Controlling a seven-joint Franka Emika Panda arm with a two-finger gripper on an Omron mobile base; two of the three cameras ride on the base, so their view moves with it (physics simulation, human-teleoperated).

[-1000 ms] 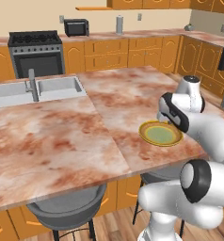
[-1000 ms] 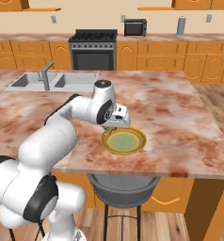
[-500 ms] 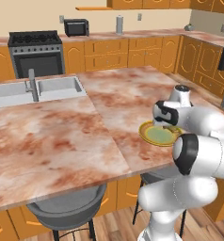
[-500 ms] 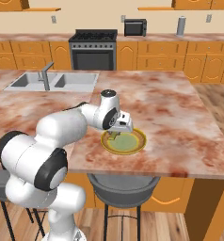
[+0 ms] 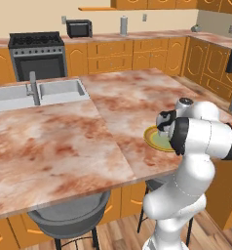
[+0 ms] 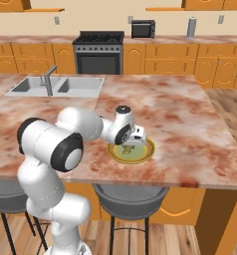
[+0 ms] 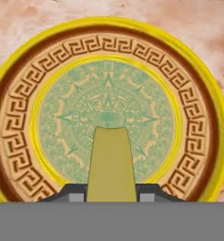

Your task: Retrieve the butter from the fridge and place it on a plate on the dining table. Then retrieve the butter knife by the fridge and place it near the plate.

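On the far left of the dining table (image 5: 64, 141) the steel sink (image 5: 45, 93) is sunk into the marbled top, its tap (image 5: 34, 88) upright. Beyond it, against the back wall, stands the black stove (image 6: 99, 50), and further right on the back counter a black toaster (image 6: 143, 29). Moving right along the island, the white arm bends over the near edge, and its gripper (image 6: 135, 139) hangs just above the plate (image 6: 146, 155), which sits close to the table's front edge above a grey stool (image 6: 130, 199). Looking down along the hand, the plate (image 7: 20, 117) fills the space below, ochre rim with a key pattern and a pale green centre. The butter (image 7: 111, 164), a pale yellow block, is clamped between the two dark fingertips (image 7: 74, 194) at six o'clock, its far end reaching to the middle of the green disc. The pincer is narrowed onto the block, one tip pressed to each side. Whether the butter touches the plate, I cannot tell.
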